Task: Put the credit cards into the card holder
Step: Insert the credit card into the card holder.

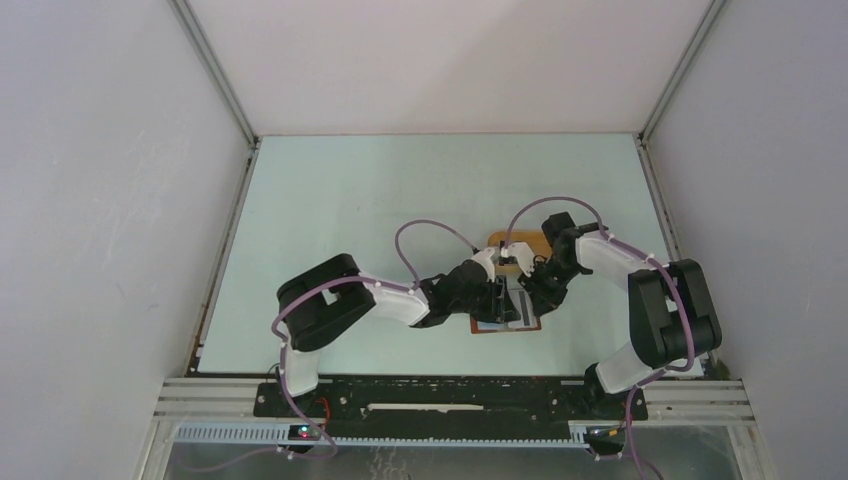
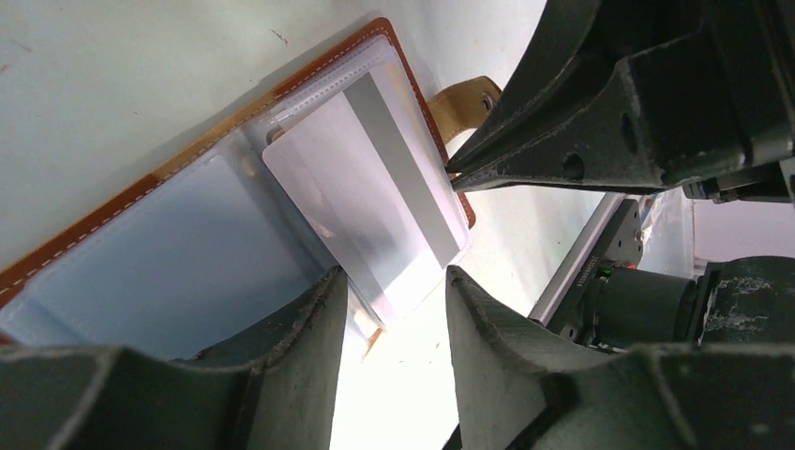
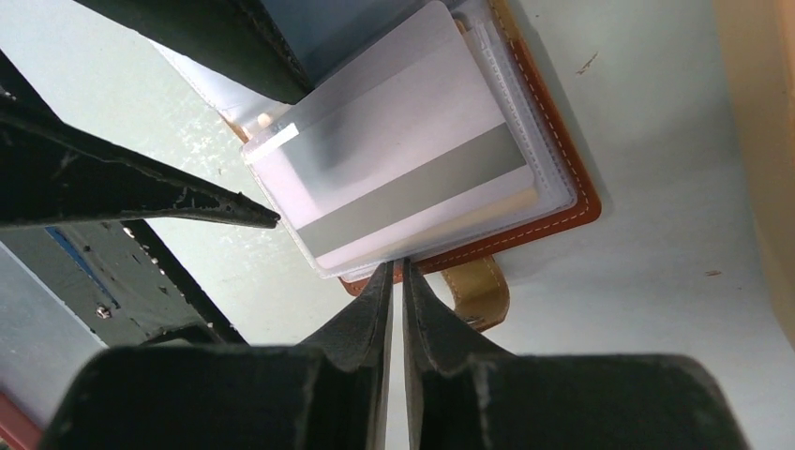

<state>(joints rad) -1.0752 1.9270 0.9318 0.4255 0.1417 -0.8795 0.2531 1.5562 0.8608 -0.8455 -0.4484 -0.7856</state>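
Note:
The card holder lies open on the table, brown leather with clear sleeves. A pale credit card with a grey stripe lies at the mouth of one sleeve, also clear in the right wrist view. My left gripper is open and straddles the card's near corner, with one finger over the neighbouring sleeve. My right gripper has its jaws almost together, and its tips meet the card's long edge with nothing in the slit. The snap strap sticks out beside them. No other cards show.
An orange-yellow tray sits just behind the card holder, and its edge shows in the right wrist view. Both arms crowd the spot over the holder. White walls enclose the table, and a metal rail runs along its near edge.

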